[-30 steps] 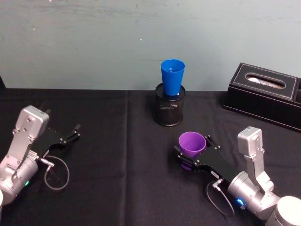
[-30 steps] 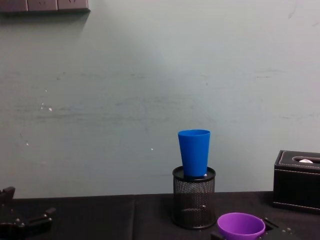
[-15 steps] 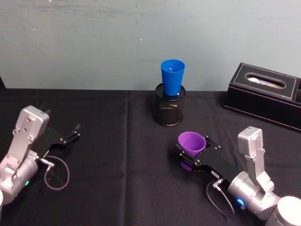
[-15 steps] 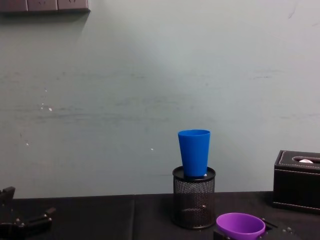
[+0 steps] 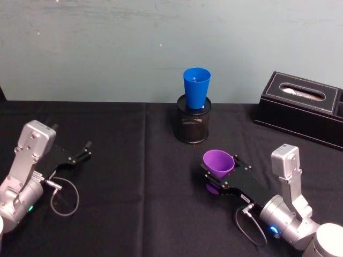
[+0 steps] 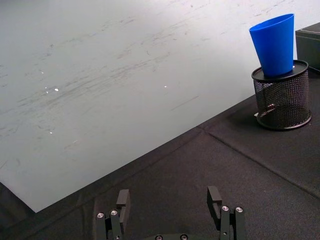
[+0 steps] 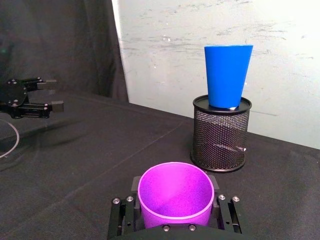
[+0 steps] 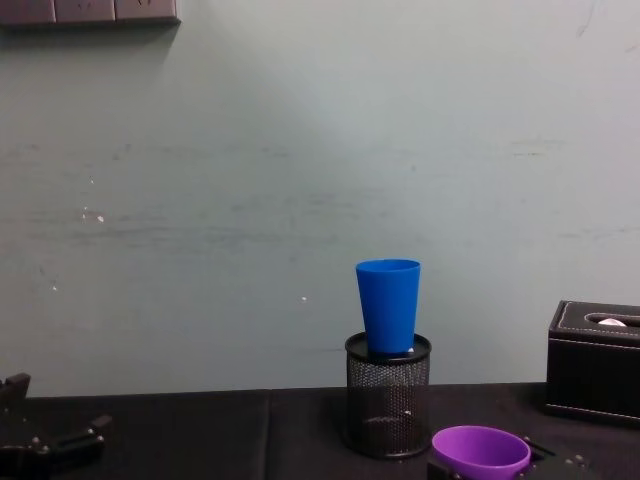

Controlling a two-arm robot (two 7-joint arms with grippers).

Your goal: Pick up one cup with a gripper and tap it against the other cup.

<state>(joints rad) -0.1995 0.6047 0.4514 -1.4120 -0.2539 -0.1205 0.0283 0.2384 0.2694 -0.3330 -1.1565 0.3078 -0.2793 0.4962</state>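
The purple cup (image 5: 218, 163) stands upright between the jaws of my right gripper (image 5: 221, 172), which is shut on it, on the black table at front right. In the right wrist view the purple cup (image 7: 176, 194) opens toward the camera, and its rim (image 8: 480, 450) pokes into the bottom of the chest view. The blue cup (image 5: 196, 88) sits upright on the flat top of a black mesh holder (image 5: 192, 126) farther back, a short way from the purple cup; the blue cup (image 7: 227, 76) is straight ahead of it. My left gripper (image 5: 84, 150) rests open at far left.
A black tissue box (image 5: 303, 107) stands at the back right of the black-clothed table (image 5: 134, 187). A grey wall (image 5: 107, 48) runs behind the table. A loose cable loop (image 5: 64, 197) hangs by the left arm.
The right gripper with the purple cup has stayed in place. The left arm has stayed put.
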